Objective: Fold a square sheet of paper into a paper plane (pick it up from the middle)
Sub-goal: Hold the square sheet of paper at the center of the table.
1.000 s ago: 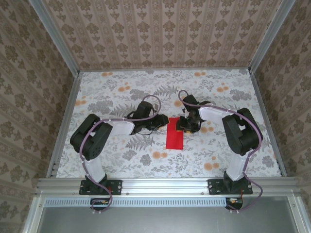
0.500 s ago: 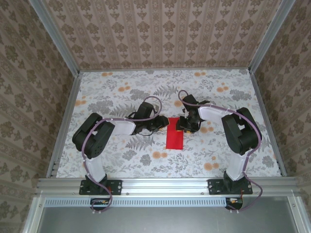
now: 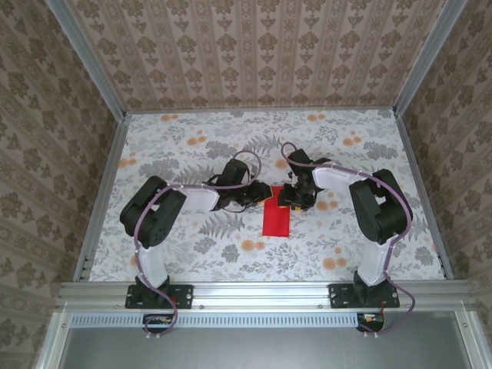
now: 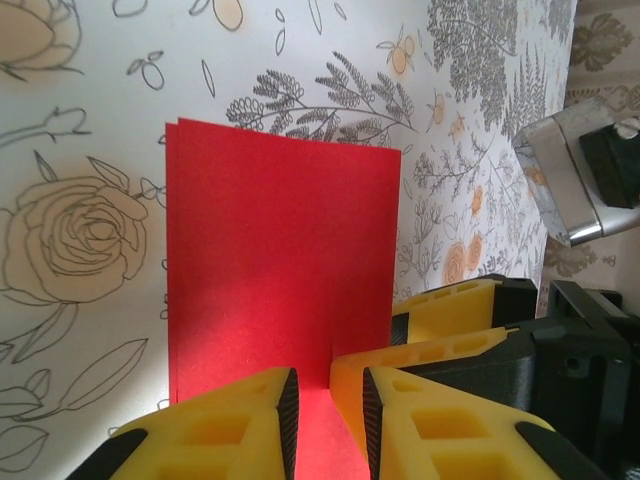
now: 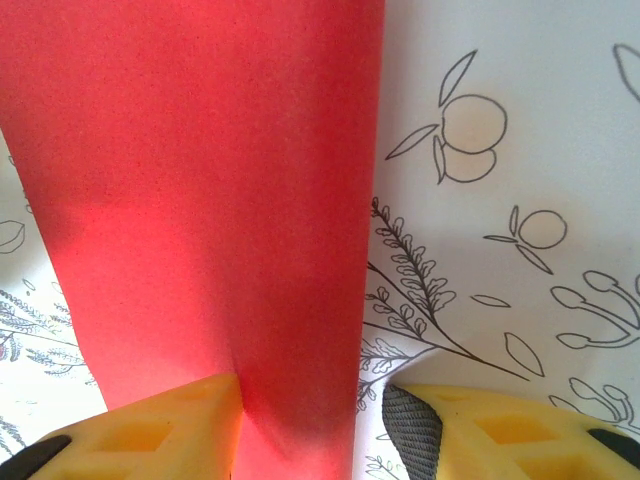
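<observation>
The square sheet of paper [image 3: 276, 219], bright red and doubled over into a narrow rectangle, lies flat on the flower-printed table [image 3: 192, 146]. Its far end is caught between the fingertips of both arms, and the rest reaches back toward the arm bases. The left gripper [image 4: 328, 390] holds its yellow fingers a narrow slot apart, with red showing in the slot. The paper stretches straight ahead of these fingers, its two layered edges slightly offset at the far corner. Whether these fingers actually nip the paper cannot be told. The right gripper [image 5: 310, 398], just beside the left one, has its jaws spread and straddles a long edge of the sheet. Red fills most of its gap and meets one finger, while bare table shows next to the other finger's black pad [image 5: 405, 430].
</observation>
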{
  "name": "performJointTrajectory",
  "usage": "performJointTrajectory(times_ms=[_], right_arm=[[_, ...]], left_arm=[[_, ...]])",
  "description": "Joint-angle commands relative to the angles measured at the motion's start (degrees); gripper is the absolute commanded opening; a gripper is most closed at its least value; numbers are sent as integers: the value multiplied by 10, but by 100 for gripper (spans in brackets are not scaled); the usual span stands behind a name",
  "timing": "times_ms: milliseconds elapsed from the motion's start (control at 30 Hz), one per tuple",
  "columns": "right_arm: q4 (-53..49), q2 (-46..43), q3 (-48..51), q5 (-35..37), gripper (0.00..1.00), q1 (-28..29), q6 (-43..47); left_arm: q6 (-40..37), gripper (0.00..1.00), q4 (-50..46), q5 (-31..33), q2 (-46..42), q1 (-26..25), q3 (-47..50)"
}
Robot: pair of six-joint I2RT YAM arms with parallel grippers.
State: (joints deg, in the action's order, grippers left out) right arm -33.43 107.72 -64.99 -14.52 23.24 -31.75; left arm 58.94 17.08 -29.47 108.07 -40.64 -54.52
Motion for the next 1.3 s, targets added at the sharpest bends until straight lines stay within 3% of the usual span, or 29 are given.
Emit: performJointTrajectory(times_ms=[0,733,1133,1267], right_arm=[[-7,88,43,95,50,1,-1],[-12,70,38,83,51,2,4],[15,-129,27,-5,56,-14,5],[76,-129,42,-98,49,-14,-10]], left_arm=[[-5,25,-29,-15,16,-5,-23],[13,19,-173,2,65,0,-55],[0,15,-249,9,93,6,-78],[-6,14,-261,12,97,6,-84]])
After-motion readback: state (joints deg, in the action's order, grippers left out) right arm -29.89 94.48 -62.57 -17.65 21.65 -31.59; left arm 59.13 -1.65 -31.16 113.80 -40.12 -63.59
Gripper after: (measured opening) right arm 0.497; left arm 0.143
